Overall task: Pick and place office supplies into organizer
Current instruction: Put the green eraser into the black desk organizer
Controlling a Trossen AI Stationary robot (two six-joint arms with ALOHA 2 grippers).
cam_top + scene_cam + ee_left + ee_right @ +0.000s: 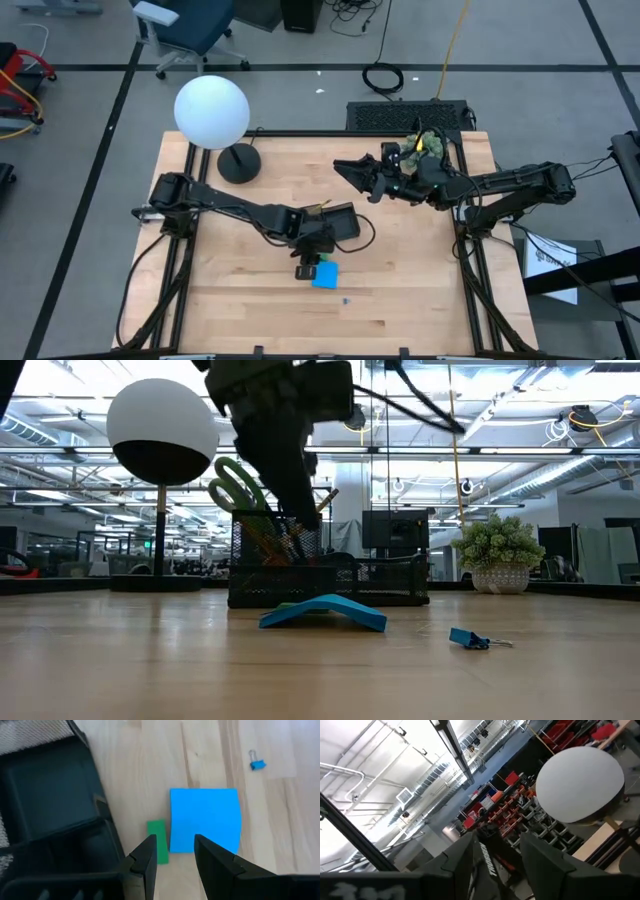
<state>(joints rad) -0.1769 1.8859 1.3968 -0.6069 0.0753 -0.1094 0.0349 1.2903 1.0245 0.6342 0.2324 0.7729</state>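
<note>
Hovering left gripper (174,851) over blue note pad (205,820) beside organizer (47,815), fingers parted and empty — best lowered straight, straddling the pad's near edge, clear of green piece (158,841); further right, right gripper (345,168) raised, parted, empty — binder clip (468,639) plain from table height, speck from overhead

A round white globe lamp (211,111) on a thin stem with a flat round black base (238,163) stands near the far left corner of the light wooden table (400,300). A small fuzzy green plant (497,543) in a pale pot sits at the far right edge. Beyond the table, a blue office chair (185,30) and a coiled black cable (383,78) rest on the grey floor.
</note>
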